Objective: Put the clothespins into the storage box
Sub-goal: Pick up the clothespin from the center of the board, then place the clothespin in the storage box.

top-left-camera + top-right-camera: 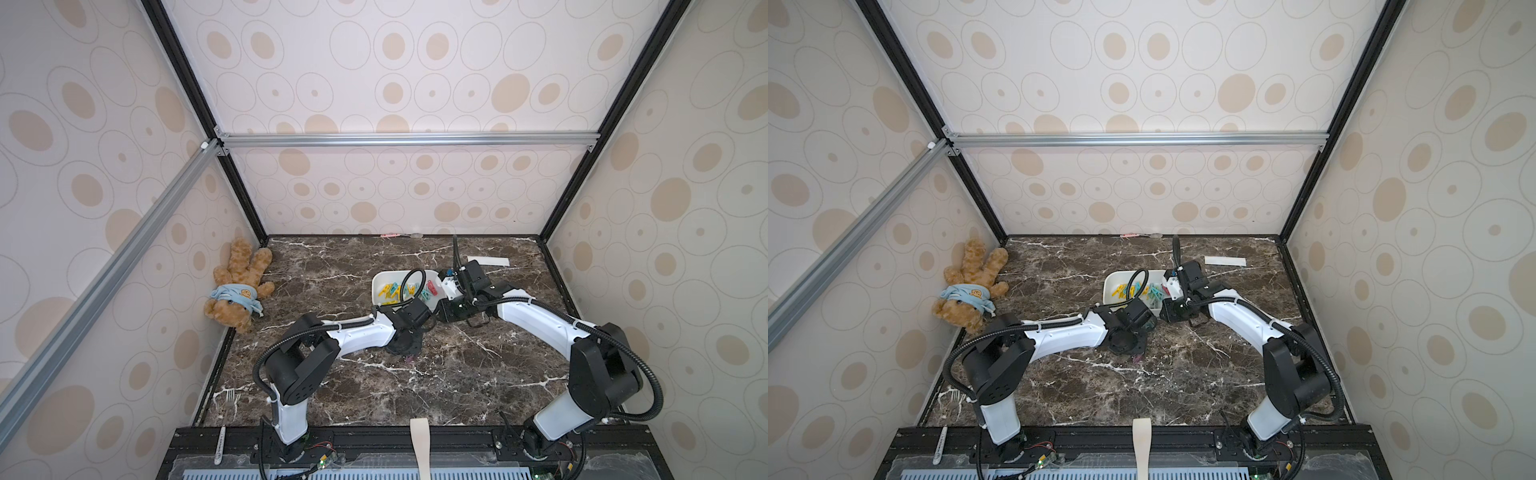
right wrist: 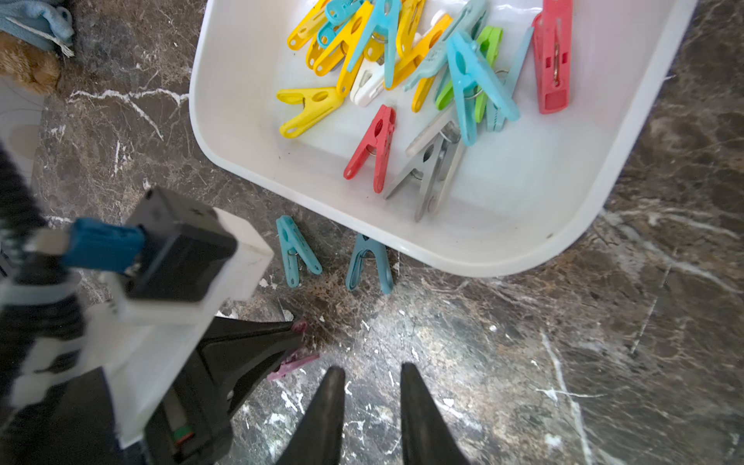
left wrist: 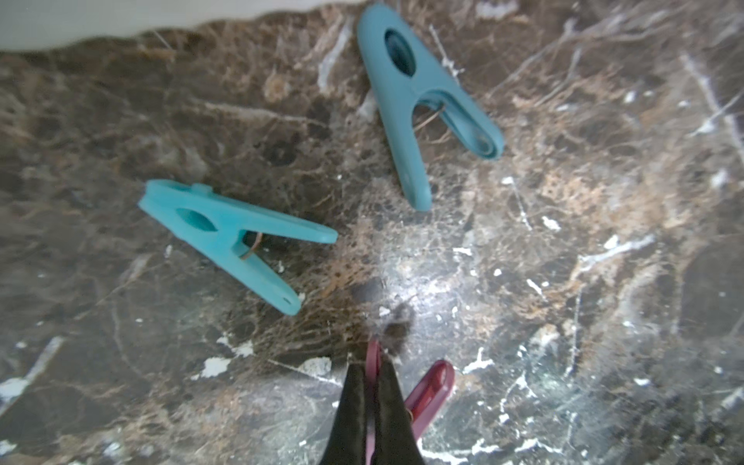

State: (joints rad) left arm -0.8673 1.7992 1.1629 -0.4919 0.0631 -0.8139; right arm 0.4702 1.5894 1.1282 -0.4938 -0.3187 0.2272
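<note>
The white storage box (image 2: 225, 120) holds several clothespins (image 2: 386, 80) in yellow, teal, red, green, grey and white; both top views show it mid-table (image 1: 380, 286) (image 1: 1111, 286). Two teal clothespins (image 3: 225, 237) (image 3: 414, 100) lie on the marble just outside the box's near wall, and the right wrist view shows them too (image 2: 296, 253) (image 2: 368, 261). My left gripper (image 3: 372, 362) is shut on a purple clothespin (image 3: 430, 386) down at the table surface. Close beside it, my right gripper (image 2: 372, 374) hovers open with only bare marble between its fingers.
A teddy bear (image 1: 237, 286) lies at the left wall. A flat white paper strip (image 1: 488, 262) lies behind the right arm. A fork (image 1: 230, 400) lies at the front left. The two wrists are close together in front of the box.
</note>
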